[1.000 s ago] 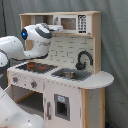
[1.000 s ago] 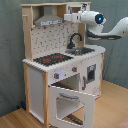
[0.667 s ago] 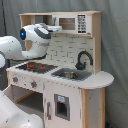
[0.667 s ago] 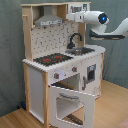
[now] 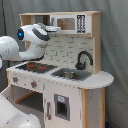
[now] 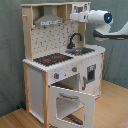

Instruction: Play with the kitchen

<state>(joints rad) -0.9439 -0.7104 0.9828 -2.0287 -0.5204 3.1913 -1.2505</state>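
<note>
1. Light wood and white panels: the toy kitchen (image 5: 65,75) stands tall mid-scene in both exterior views, its oven door (image 6: 72,102) hanging open and swung down at the front in the second exterior view.

2. And up top is the action: the gripper (image 6: 75,16) is level with the microwave (image 5: 70,23), right at that upper shelf. In the second exterior view its tip reaches the microwave's front; whether it is touching or just short, I can't say.

3. The relation that matters: the microwave lies straight ahead of the arm's tip, along the line the wrist points, well above the stovetop (image 5: 34,66) and the sink (image 5: 70,75). The black faucet (image 5: 83,59) sits below the microwave, clear of the arm.

4. Jaws? Can't tell whether they're apart or closed; the white wrist body hides them.

5. The microwave front runs wide, parallel to the shelf, so a push or pull at its door edge looks like the likely play.

6. Against a second ago: the wrist has drawn back a touch from the microwave, the microwave door has swung further open, and the oven door hangs as it did.
</note>
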